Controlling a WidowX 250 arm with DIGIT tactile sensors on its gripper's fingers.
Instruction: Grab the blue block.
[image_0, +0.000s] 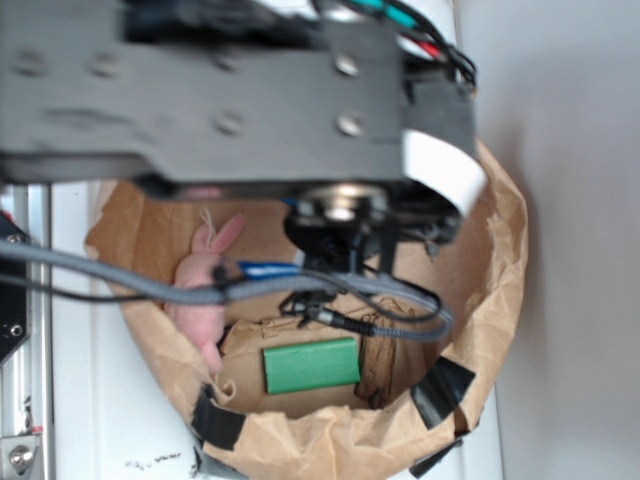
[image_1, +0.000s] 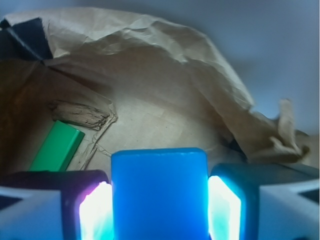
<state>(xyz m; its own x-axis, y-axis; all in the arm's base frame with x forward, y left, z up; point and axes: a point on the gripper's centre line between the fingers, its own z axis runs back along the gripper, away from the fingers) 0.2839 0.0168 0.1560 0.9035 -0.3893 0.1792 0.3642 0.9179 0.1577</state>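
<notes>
Brown crumpled paper bag (image_0: 500, 260), rim rolled down, patched with black tape. Black robot arm (image_0: 230, 90) overhead. Pink plush rabbit (image_0: 200, 290) at nine o'clock inside. Green rectangular block (image_0: 311, 365) flat at six o'clock. Flat bright blue rectangular block (image_1: 159, 192) at centre, clamped between the gripper (image_1: 159, 207) fingers (image_1: 92, 210).

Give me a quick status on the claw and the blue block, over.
Claw shut on the blue block, pads flush on both sides. Block inside the paper bag. Green block lies apart on the bag floor; nothing in the way.
</notes>
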